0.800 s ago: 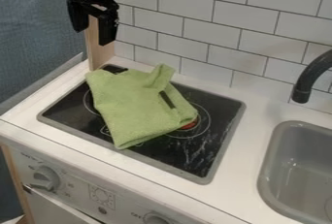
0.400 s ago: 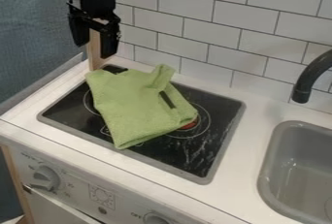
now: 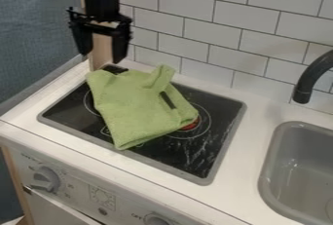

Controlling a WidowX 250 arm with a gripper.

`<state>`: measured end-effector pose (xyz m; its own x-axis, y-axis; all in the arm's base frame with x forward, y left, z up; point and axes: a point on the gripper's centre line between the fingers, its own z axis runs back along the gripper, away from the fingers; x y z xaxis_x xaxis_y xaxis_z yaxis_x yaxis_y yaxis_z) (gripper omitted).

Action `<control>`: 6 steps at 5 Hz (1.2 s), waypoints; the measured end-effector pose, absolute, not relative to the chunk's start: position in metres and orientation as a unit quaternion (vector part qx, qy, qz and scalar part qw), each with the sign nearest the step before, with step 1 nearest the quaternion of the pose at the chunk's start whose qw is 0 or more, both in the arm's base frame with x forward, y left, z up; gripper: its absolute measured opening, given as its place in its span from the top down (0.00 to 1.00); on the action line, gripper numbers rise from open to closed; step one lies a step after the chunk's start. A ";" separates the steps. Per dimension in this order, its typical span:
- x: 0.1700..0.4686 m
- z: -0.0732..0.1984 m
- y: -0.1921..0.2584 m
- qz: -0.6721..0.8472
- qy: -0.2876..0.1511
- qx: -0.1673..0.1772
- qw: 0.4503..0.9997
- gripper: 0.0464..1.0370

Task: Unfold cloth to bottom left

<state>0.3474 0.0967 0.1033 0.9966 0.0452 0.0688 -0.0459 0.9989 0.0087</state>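
Two fingers, black and hard-looking, spread wide with a gap between the tips: my hand (image 3: pixel 102 56), hanging at the upper left of the camera view, near the far left end of the stove. Fingers point down, apart from the cloth.

Next outward, the cloth (image 3: pixel 137 104): green, soft, finely napped, folded into a rough, lopsided shape. It lies on the black stovetop (image 3: pixel 218 143), across its left and middle part. Far edge puckers into a raised, blunt peak; one corner points toward the near rim. A narrow dark strip crosses the right side; gap or mark, I cannot tell. Beneath, a smooth, glossy surface with pale rings and streaks; a red-orange patch (image 3: pixel 191 124) shows just beside the right edge of the cloth.

Obstacles: an upright wooden post (image 3: pixel 101 52) close by my hand, and white tiled wall (image 3: pixel 211 31) along the back. At left, blue-grey fabric (image 3: pixel 36 34). Far right, a curved black faucet (image 3: pixel 309 75) over a grey, round-cornered sink (image 3: pixel 265 170).

Edges: grey rim around the stove, then white tabletop (image 3: pixel 250 121) between stove and sink. Black surface shows right of the cloth and toward the near left corner. White front strip beyond, dropping to a panel with knobs (image 3: pixel 46 179).
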 end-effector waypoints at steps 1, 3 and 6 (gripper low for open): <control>0.344 0.103 0.058 0.015 -0.048 -0.023 0.998 0.04; 0.349 0.100 -0.006 -0.012 -0.052 -0.030 0.998 0.04; 0.351 0.064 -0.008 -0.006 -0.024 -0.001 1.000 0.04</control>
<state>0.3513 -0.0078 0.0645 0.9988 -0.0115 0.0475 0.0116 0.9999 -0.0018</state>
